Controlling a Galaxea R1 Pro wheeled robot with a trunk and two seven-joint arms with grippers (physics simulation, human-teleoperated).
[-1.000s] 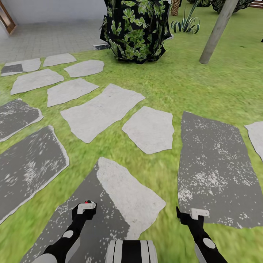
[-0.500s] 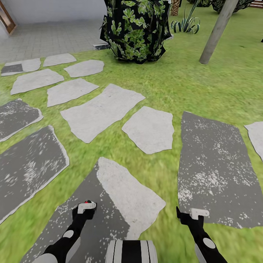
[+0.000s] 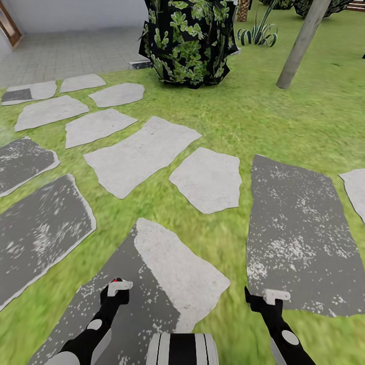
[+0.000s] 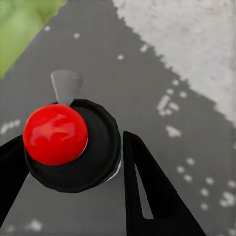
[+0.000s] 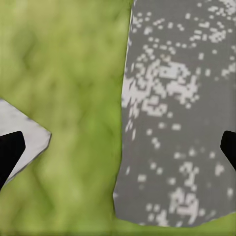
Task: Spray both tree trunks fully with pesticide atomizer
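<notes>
Slightly lowered, left hand grips black red-knobbed atomizer, no label readable; right hand open; grey-brown trunk at one o'clock.

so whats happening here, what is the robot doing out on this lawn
A two-armed robot stands on a garden lawn of grey stepping stones. Its left gripper is shut on a black atomizer with a red ball top, one finger at each side, above a dark stone slab. The right gripper is open, over grass and a speckled slab. A grey tree trunk rises ahead on the right, beside a leafy bush.
</notes>
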